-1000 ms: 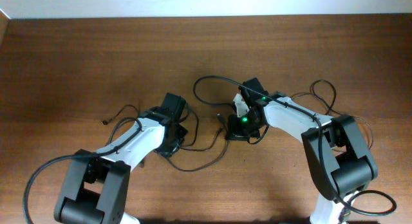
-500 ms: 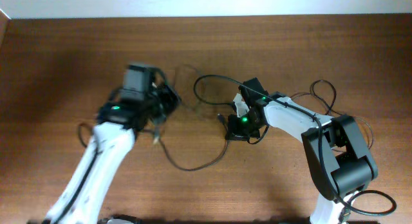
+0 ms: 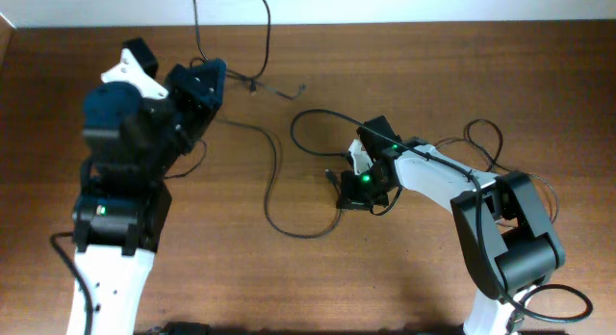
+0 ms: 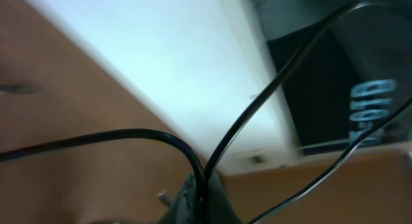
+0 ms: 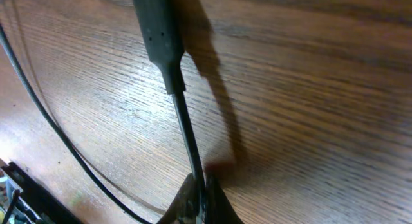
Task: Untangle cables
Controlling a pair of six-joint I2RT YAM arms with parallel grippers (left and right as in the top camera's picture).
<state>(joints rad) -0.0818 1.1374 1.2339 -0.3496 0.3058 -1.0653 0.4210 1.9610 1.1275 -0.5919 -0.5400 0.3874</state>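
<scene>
Thin black cables (image 3: 275,162): one stretch lifted at far left, arcing past the top edge and back down to a small plug end (image 3: 299,88), the rest snaking slack over the table (image 3: 433,75) into a flat loop at centre.

The table (image 5: 309,89) is matt, grained brown wood; the cables (image 5: 187,130) look smooth, glossy black plastic.

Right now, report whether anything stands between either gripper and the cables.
Nothing visible does. The left gripper pinches one of the cables, raised above the table; the right gripper pinches another cord near its plug.
</scene>
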